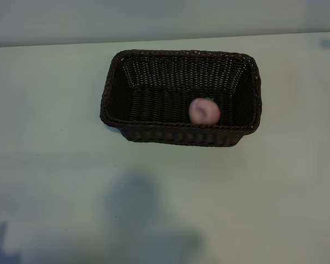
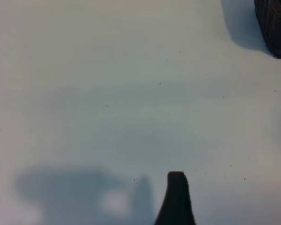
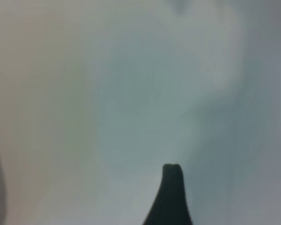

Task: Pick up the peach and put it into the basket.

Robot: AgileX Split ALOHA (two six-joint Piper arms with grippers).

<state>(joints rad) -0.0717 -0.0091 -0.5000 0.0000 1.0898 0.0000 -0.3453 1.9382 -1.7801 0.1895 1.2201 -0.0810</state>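
- Inside the basket [image 1: 181,97], near the middle of the table [image 1: 55,165], the peach [image 1: 204,111] rests on the woven floor, right of centre and against the near wall.
- The peach is pale pink, with a small green speck at its far edge.
- The basket is dark brown wicker, rectangular with rounded corners and sloped sides; it stands upright with its long sides running left to right.
- No brand, label or writing can be read on the basket, the peach or the table.
- Neither arm appears in the exterior view; only soft shadows fall on the near part of the table.
- The left wrist view shows one dark fingertip [image 2: 176,199] of the left gripper above bare table, with a corner of the basket [image 2: 274,26] farther off; the fingers are closed together and grip nothing.
- The right wrist view shows one dark fingertip [image 3: 170,197] of the right gripper over what seems to be bare table, smeared; its fingers are likewise closed together with nothing between them.
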